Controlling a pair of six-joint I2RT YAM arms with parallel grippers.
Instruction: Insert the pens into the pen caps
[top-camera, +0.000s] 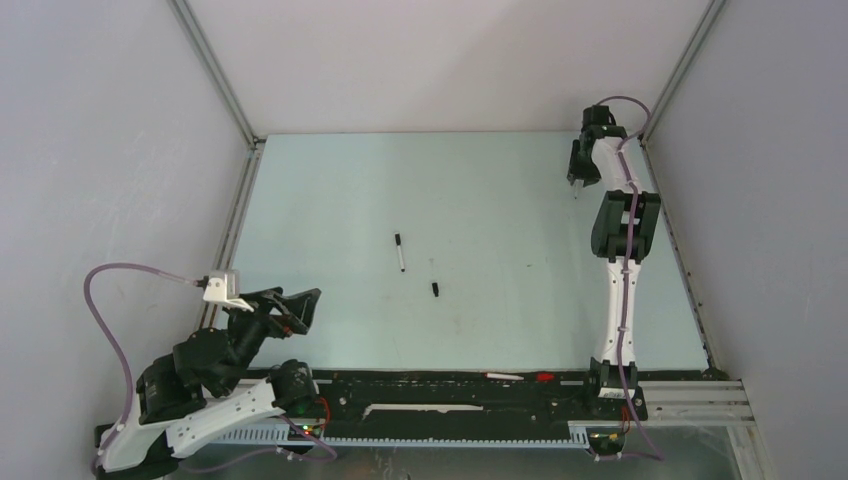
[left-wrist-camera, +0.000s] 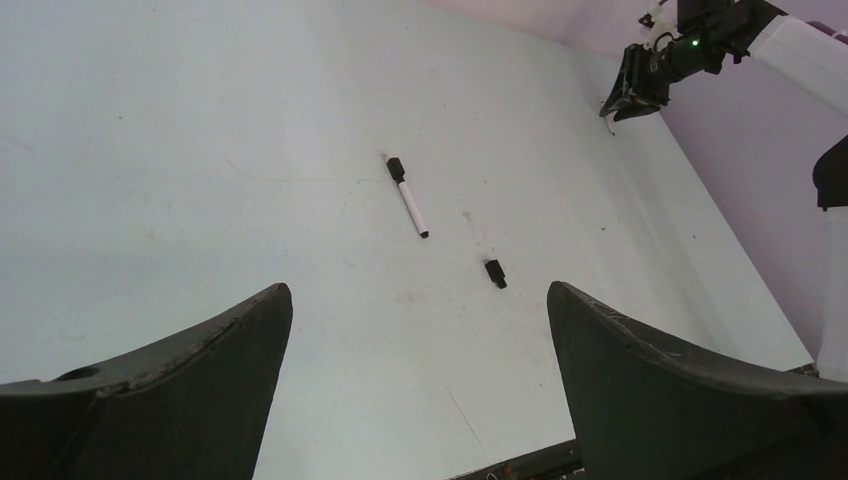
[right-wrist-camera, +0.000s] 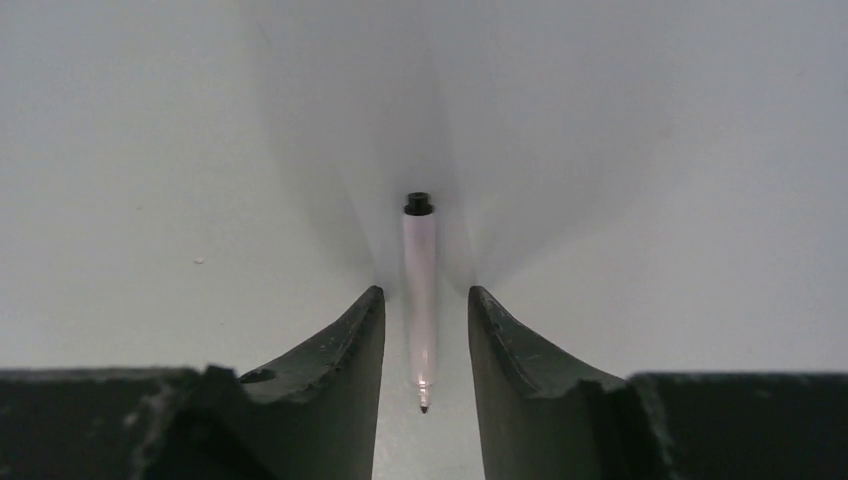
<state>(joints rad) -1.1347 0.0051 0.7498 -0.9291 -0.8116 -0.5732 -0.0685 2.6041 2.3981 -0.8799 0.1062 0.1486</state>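
Grey walls box in the pale table (top-camera: 480, 180) I'm working over. At the near left corner my left gripper (top-camera: 300, 305) hangs well above the surface with its jaws spread wide and nothing between them. Through its wrist camera I see 1 white pen (left-wrist-camera: 409, 200) lying flat near the middle of the table, a black cap on its far end. Just to the near right of it, apart from it, lies 1 loose black cap (left-wrist-camera: 495, 273). Over at the far right corner my right gripper (right-wrist-camera: 426, 295) points down at a second pen (right-wrist-camera: 420, 260), uncapped, nib toward the camera. Its jaws are narrowed around the barrel, with a thin gap showing on each side
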